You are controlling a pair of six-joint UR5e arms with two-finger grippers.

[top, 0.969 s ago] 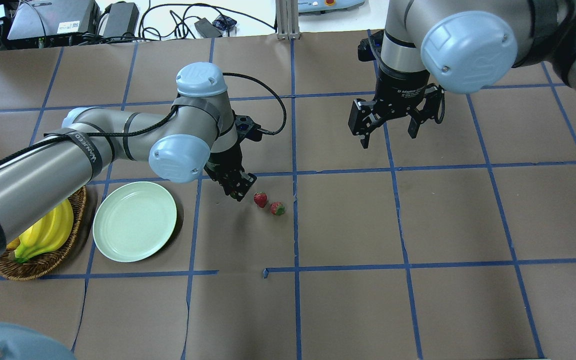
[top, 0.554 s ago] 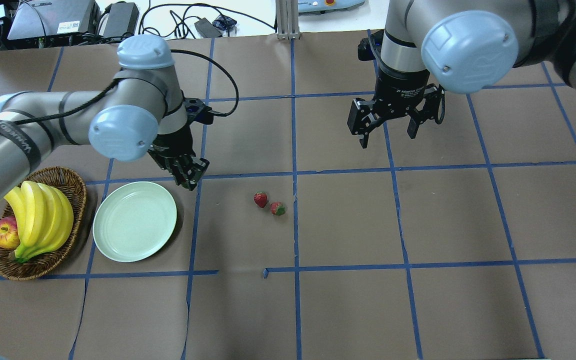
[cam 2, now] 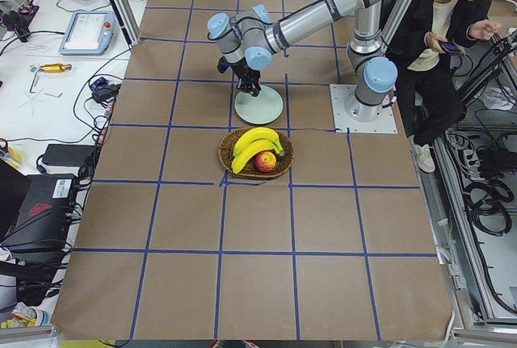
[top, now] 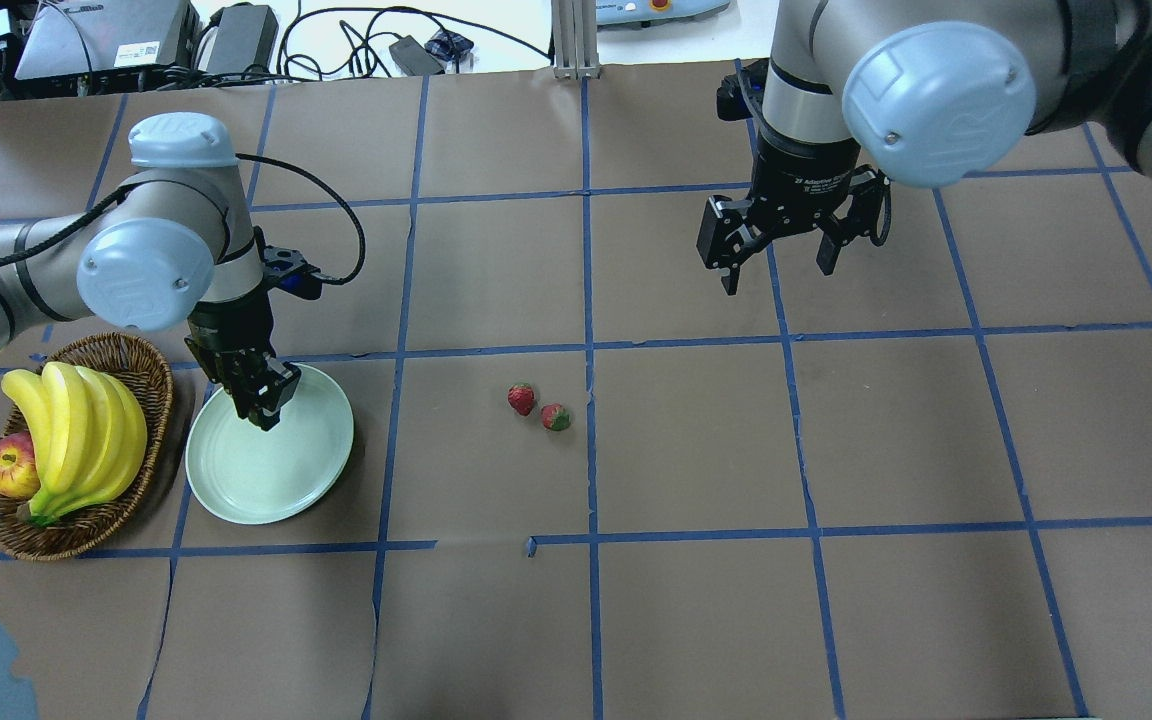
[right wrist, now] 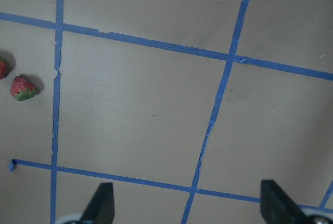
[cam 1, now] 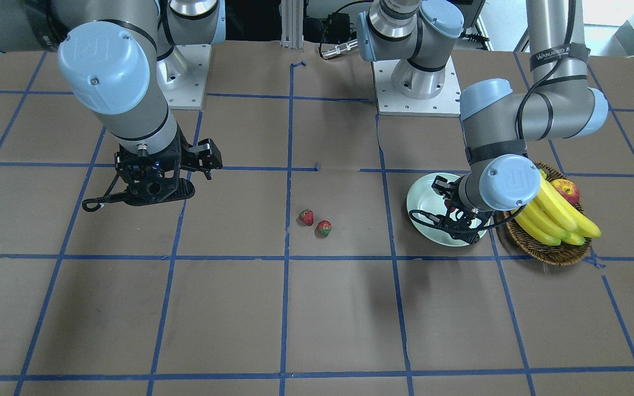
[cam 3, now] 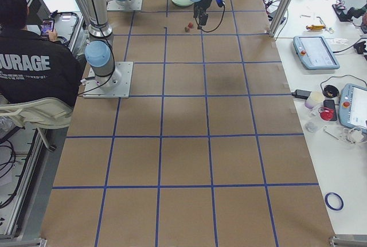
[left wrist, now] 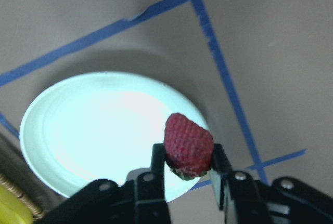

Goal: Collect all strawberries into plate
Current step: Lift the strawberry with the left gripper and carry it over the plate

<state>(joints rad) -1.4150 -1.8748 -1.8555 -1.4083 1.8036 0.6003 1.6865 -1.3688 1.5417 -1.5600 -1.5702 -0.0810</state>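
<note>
**Task status.** 0 of 3 strawberries lay in the plate (top: 271,490). The left gripper (top: 261,405) hung over the far part of the plate. Its jaws were closed to the width of 1 strawberry (left wrist: 188,142), which was clamped between the 2 fingers. The plate surface was bare in the left wrist view, so release had not yet taken place. Judged from this, delivery 1 stood at the drop stage and called only for the jaws to open.

**Remaining items.** The second strawberry (top: 522,399) and the third strawberry (top: 556,417) lay just beside each other on the table (top: 696,450). Both were near its centre line and well apart from the plate. 2 further pick-and-place cycles appeared to be left.

**Right gripper.** The right gripper (top: 779,255) hovered over the far right part of the table, jaws spread wide and holding nothing.

**Legible writing.**
- The black band (cam 1: 558,54) on the left arm carried white letters reading approximately "WANJEED".
- The white print on the right wrist was too small to read.
- A seated person's dark top (cam 3: 34,63) showed "URAGE", with the start of the word hidden.
</note>
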